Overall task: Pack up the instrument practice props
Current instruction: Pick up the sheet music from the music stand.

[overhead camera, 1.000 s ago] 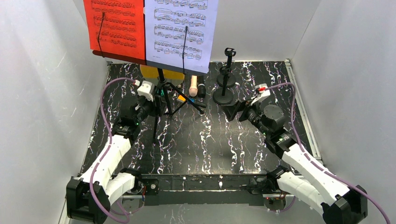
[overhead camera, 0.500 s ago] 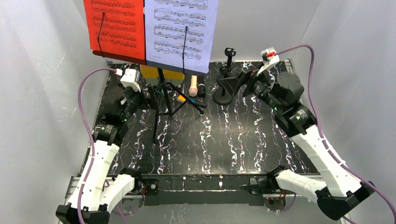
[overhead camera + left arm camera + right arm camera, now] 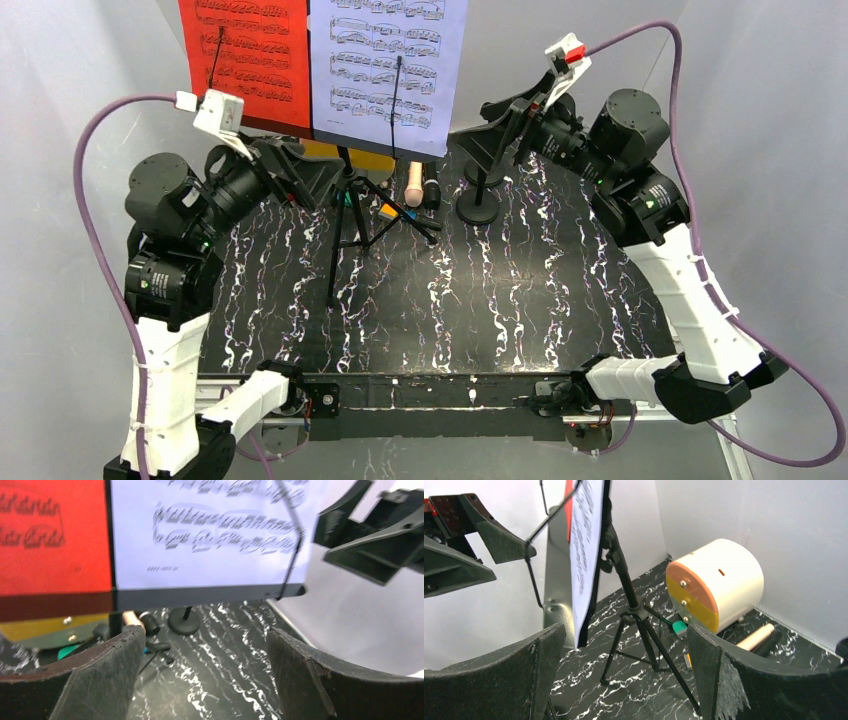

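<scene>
Table point(image 3: 560, 300) is a glossy black slab with white marble-style veins, with plain white walls around it. The rack point(image 3: 345, 215) stands at the back, left of centre. It's a thin black pole on three skinny tripod legs splayed on the table, with a flat dark tray up top. Two sheets lean on the tray side by side. The red page point(image 3: 245, 55) is on the left and the white page point(image 3: 385, 65) on the right, both printed with staves and each pinned by a thin black wire arm.

Behind the tripod sits a fat smooth cream cylinder point(image 3: 716, 590) on its side, its end face half orange, half yellow. Just right of the legs the cream mic point(image 3: 414, 184) and black mic point(image 3: 432, 192) lie next to each other, both stubby round tubes. Right of those are the holders point(image 3: 478, 208), matte black discs with thin stems, one behind the other.

Both arms are up in the air. The left gripper point(image 3: 315, 178) hangs by the tray's lower edge under the red page. Its jaws are spread wide with nothing between them, and the rough dark pads point(image 3: 107, 675) frame only table and paper. The right gripper point(image 3: 478, 118) sits off the white page's right side above the holders, also gaping and empty. Its pads point(image 3: 719, 680) look fuzzy and frayed at the edge.
</scene>
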`<act>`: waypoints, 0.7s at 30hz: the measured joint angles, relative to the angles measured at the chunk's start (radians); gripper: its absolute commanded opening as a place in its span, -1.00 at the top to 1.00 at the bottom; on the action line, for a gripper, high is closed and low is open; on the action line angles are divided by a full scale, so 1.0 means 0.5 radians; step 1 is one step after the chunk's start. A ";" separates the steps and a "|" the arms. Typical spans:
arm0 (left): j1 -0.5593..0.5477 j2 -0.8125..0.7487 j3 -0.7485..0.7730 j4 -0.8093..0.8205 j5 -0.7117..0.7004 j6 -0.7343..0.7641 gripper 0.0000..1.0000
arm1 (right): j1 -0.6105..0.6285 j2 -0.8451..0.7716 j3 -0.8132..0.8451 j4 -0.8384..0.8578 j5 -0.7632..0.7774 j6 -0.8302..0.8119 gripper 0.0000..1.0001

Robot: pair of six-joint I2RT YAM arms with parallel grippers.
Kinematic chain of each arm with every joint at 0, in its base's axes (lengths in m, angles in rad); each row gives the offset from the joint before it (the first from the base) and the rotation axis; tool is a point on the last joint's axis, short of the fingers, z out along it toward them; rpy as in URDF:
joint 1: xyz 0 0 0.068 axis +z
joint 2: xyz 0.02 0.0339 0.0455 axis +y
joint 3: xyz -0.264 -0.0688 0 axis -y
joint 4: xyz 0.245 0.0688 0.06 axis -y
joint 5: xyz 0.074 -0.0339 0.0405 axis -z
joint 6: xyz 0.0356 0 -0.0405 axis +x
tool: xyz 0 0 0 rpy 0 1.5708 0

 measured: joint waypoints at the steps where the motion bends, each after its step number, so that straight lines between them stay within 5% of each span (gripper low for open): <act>1: 0.000 0.021 0.058 0.005 0.035 -0.024 -0.71 | 0.001 0.025 0.043 0.004 -0.031 -0.002 -0.97; 21: -0.002 0.510 0.246 0.860 0.406 -0.851 -0.26 | 0.001 0.349 0.304 0.241 -0.181 -0.005 -0.95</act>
